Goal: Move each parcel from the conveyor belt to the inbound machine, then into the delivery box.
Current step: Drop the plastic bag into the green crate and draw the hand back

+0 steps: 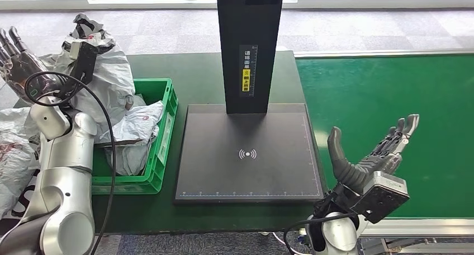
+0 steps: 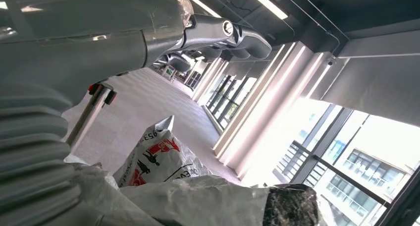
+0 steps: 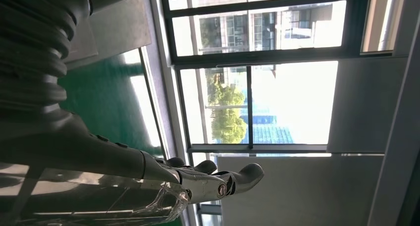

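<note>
— Parcels, where are they? 
— Crumpled white plastic parcels (image 1: 126, 126) heaped in the green plastic crate (image 1: 162, 135) at the left end of the dark green table (image 1: 184, 70), just beside the flat black scanner plate (image 1: 249, 154) of the inbound machine. 
— And the left hand (image 1: 14, 56)? 
— Raised beside the heap, fingers spread, holding nothing. 
— The right hand (image 1: 371, 151)? 
— Wide open too, palm up at the edge of the bare green conveyor belt (image 1: 385, 93), thumb apart, touching nothing.
</note>
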You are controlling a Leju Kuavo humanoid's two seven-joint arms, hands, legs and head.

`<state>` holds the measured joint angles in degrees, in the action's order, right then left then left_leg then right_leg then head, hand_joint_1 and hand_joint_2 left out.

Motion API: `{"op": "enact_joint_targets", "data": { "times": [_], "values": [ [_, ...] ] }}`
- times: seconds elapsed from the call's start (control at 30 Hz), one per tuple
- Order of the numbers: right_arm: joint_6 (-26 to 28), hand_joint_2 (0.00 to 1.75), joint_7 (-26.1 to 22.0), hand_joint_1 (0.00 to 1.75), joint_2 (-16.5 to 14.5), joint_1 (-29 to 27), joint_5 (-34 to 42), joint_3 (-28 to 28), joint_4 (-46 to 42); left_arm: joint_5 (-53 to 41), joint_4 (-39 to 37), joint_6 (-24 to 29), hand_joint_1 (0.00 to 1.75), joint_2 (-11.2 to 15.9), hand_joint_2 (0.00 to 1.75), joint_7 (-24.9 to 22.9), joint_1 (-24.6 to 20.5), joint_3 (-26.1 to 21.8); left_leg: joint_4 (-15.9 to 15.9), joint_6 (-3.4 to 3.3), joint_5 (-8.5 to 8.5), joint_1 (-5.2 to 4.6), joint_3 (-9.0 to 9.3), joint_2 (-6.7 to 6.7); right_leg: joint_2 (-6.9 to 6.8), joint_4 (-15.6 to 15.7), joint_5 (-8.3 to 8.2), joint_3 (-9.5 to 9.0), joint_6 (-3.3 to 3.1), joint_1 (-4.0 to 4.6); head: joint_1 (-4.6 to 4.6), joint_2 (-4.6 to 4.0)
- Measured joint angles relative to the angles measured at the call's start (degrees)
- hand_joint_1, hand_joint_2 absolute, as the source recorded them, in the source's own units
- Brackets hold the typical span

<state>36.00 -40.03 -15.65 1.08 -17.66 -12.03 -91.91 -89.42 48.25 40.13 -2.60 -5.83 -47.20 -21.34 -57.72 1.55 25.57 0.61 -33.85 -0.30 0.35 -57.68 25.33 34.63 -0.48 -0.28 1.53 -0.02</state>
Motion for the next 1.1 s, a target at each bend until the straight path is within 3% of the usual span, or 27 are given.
{"op": "enact_joint_targets", "data": {
  "times": [0.93, 1.1],
  "values": [
    [-0.23, 1.75, -0.01, 0.00, -0.05, -0.04, -0.36, 0.61, 0.87, -0.04, 1.44, 0.00, 0.00, -1.64, 0.00, -0.34, 0.44, -0.14, 0.00, 0.00, 0.00, 0.00, 0.00, 0.00, -0.01, 0.00, 0.00, 0.00, 0.00, 0.00, 0.00, 0.00],
    [-0.36, 1.75, 0.00, 0.00, -0.07, -0.02, -0.36, 0.67, 1.26, -0.04, 0.56, 0.00, 0.00, -1.61, 0.00, -2.51, 0.43, -0.14, 0.00, 0.00, 0.00, 0.00, 0.00, 0.00, 0.00, 0.00, 0.00, 0.00, 0.00, 0.00, 0.00, 0.00]
  ]
}}
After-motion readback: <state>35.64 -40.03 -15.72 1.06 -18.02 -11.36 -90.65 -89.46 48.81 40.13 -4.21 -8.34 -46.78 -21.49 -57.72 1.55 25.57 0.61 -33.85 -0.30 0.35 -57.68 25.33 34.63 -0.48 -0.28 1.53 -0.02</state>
